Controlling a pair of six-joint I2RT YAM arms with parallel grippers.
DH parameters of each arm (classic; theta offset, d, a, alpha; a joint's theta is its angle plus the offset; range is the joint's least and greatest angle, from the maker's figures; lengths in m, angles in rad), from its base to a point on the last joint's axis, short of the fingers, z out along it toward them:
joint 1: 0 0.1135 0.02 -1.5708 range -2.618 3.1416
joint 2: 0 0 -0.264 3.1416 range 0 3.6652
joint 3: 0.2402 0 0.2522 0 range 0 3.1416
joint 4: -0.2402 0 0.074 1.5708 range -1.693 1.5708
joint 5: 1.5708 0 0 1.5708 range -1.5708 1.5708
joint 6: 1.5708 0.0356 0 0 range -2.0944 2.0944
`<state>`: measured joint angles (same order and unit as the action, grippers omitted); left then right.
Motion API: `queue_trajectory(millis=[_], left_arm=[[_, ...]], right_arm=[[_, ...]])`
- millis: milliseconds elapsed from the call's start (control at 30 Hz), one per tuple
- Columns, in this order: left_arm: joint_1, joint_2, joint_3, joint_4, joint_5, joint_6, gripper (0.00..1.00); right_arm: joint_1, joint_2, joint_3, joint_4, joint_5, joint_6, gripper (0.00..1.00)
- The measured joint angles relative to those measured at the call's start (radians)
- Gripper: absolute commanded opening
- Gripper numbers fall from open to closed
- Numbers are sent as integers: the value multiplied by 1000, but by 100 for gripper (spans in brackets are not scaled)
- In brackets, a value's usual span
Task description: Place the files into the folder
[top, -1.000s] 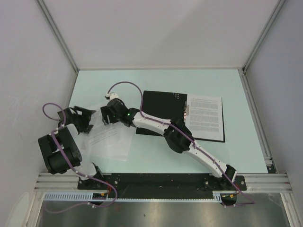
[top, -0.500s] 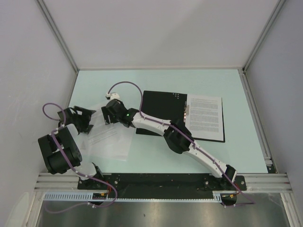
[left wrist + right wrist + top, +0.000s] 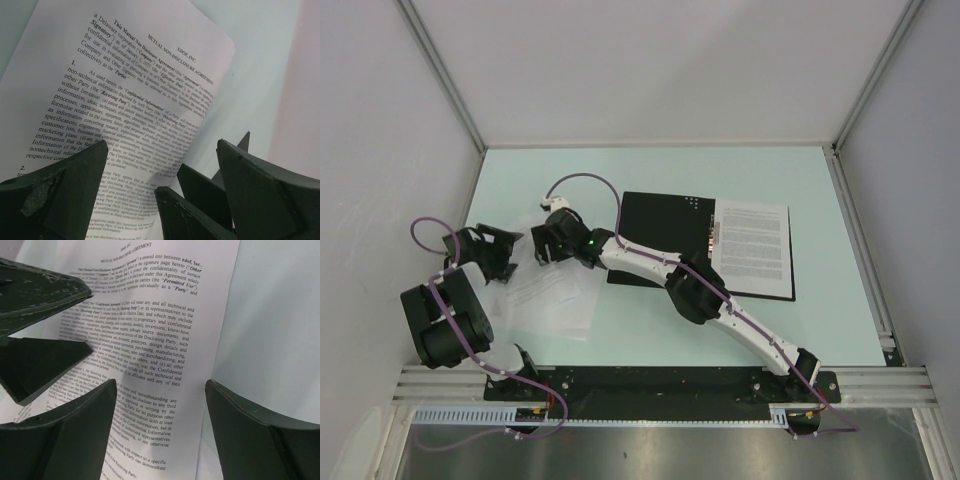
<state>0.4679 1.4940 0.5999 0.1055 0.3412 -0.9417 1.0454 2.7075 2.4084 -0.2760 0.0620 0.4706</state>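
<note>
We take the step in hand to be lifting a loose sheet off the files [image 3: 555,300]. A thin page lying flat on the table [image 3: 650,180] offers no edge to pinch. So we judge it best for one gripper to pin the paper while the other nudges it until a border buckles up, and only then to close on that border. The two pairs of fingers sit close together, so we would move one arm at a time. We would also watch that a second sheet does not ride along. The carry then goes rightward to the open folder [image 3: 660,222], where one printed sheet [image 3: 753,250] already lies on the right half, just right of the metal spine clip [image 3: 712,238].

The files lie just left of the folder. Both grippers hang over the far end of the files. The left gripper [image 3: 161,147] has its jaws wide apart and grips nothing, with the printed page spread beneath and between them. The right gripper [image 3: 160,385], between the left one and the folder, also gapes empty above the same text. The left gripper's fingers [image 3: 45,295] show at the upper left of the right wrist view. We cannot tell whether any fingertip touches the paper.
</note>
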Motion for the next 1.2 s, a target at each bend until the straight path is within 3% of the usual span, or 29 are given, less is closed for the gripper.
queue_trajectory(millis=[433, 967, 1200], left_arm=[[-7, 0, -3, 10, -5, 0, 100], [-18, 0, -6, 20, -6, 0, 100], [-18, 0, -8, 24, -5, 0, 100]], right_arm=[[-11, -2, -48, 108, -94, -7, 87], [18, -50, -102, 41, 125, 5, 91], [27, -50, -95, 20, 139, 5, 88]])
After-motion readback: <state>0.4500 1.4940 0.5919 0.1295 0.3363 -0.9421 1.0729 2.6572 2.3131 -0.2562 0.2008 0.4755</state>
